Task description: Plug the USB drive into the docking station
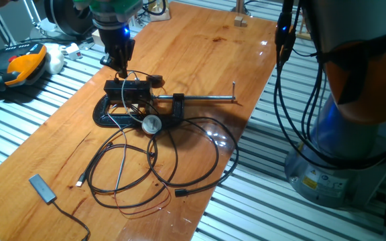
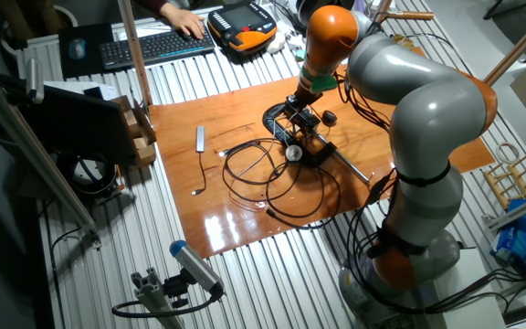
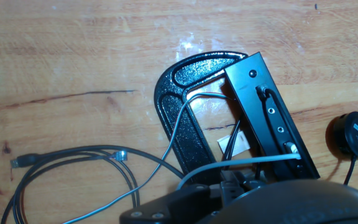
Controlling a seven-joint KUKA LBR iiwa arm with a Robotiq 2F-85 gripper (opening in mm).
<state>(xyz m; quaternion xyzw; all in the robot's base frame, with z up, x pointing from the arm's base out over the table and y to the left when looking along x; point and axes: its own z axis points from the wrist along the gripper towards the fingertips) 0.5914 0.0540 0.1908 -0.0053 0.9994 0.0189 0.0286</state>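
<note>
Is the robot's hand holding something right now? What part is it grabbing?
It cannot be told. The gripper hangs just above the docking station, but its fingertips are dark and too small to show whether anything sits between them.

I note a black docking station [image 3: 271,118] in a glossy black speckled G-clamp [image 3: 188,81], grey and black cables [image 3: 73,168], on the orange-brown, wood-grained table [image 3: 73,50].

What I cannot make out

My end effector [image 1: 121,67] hides its own fingertips; the small black rectangular docking box [image 3: 272,124] is partly covered by my dark housing at the hand view's bottom edge.
</note>
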